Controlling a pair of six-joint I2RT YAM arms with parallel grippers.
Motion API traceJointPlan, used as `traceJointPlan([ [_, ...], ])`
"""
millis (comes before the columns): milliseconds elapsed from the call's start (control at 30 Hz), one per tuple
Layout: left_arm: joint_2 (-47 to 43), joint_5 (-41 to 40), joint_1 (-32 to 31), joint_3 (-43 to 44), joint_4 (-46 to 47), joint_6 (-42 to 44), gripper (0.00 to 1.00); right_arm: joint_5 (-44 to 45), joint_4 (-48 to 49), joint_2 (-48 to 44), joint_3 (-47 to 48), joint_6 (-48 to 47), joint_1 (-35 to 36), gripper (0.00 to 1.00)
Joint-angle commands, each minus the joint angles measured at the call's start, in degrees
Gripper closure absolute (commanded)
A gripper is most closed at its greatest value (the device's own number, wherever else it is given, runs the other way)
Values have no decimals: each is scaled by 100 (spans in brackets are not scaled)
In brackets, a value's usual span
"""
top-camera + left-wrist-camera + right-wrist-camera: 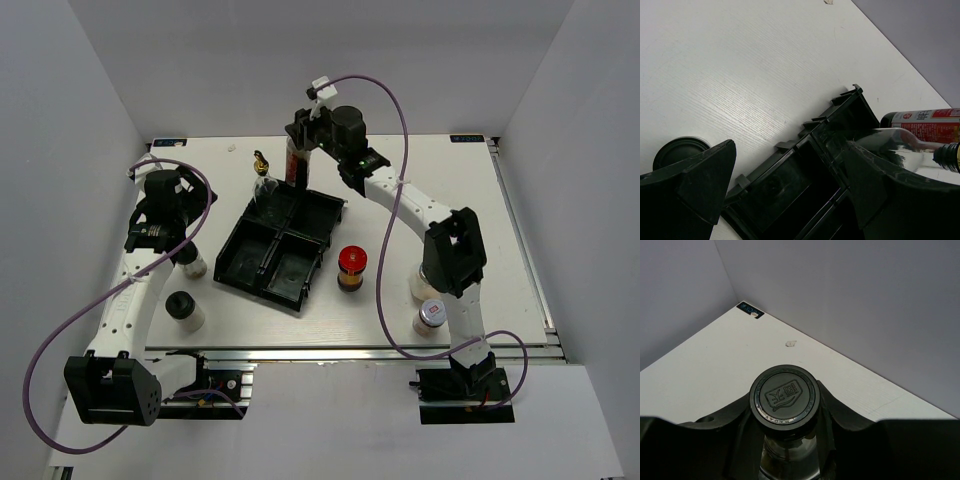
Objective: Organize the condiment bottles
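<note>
Black plastic fingers of the right gripper (783, 407) are clamping the neck of the dark black-capped bottle (294, 166) just under its cap. They are holding it upright at the upper corner of the black tray (262, 262), in the upper centre of the overhead view. Whether its base is touching the tray cannot be told. The clear gold-capped bottle (262, 176) is standing just left of it, at the tray's upper left edge. The left gripper (790, 150) is hanging wide open at the left of the frame, gripping nothing, with a white black-capped bottle (193, 263) just beside it. A second white bottle (184, 311) is sitting at lower left. The red-lidded jar (351, 268) is standing just right of the tray, and a silver-lidded jar (431, 316) is sitting at lower right.
</note>
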Motion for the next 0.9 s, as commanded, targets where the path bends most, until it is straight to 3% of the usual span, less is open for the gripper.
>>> traceJointPlan([
  [0,9,-92,26,182,84,23,2,64,1211,-154,580,-50,51,100],
  [533,194,-110,17,147,145,23,2,-569,1088,303,528,197,218,100],
  [867,264,-118,17,103,163,32,2,-649,1299,268,-122,188,280,100],
])
